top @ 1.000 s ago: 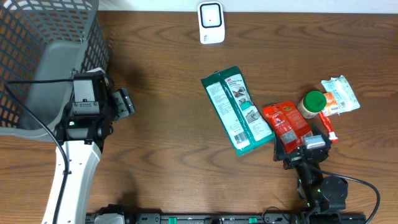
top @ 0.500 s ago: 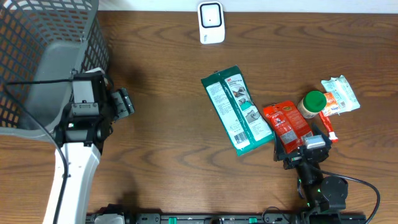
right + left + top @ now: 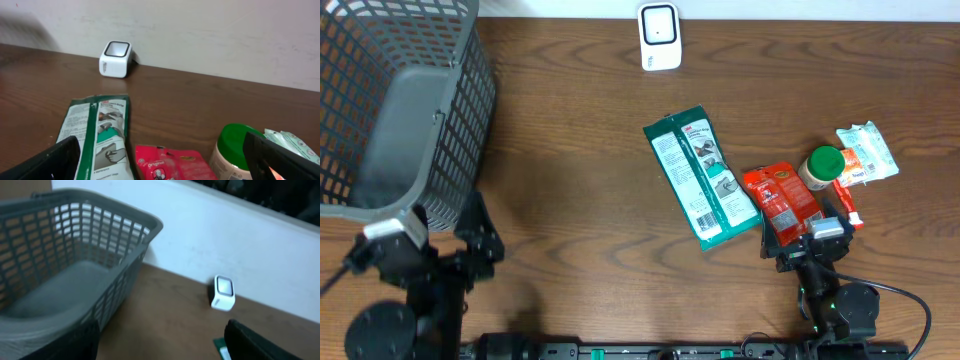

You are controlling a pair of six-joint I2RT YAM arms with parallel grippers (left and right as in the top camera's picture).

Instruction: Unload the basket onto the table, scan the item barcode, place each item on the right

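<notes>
I am holding my left gripper point(image 3: 167, 342) high above the table's point(image 3: 570, 200) near-left corner, jaws standing wide with nothing between them. The grey mesh basket point(image 3: 390, 100) is filling the far-left corner just ahead of it, its wall rising on my left. To the right of the basket a broad stretch of bare wood is lying open, running up to the back edge and the wall point(image 3: 200, 30).

The white scanner point(image 3: 659, 37) is standing at that back edge, near the middle, with clear wood all round it.

My right gripper point(image 3: 162, 160) is sitting at the near-right, jaws spread just as wide and gripping nothing. The red packet point(image 3: 780, 197) is lying right in front of its fingers. The green package point(image 3: 700, 177) is lying flat just left of that, printed label up, between me and the scanner. On the right, a green-lidded jar point(image 3: 823, 165), a white wipes pack point(image 3: 868, 152) and a small tube point(image 3: 847, 205) are crowding close together, leaving little room on that side.
</notes>
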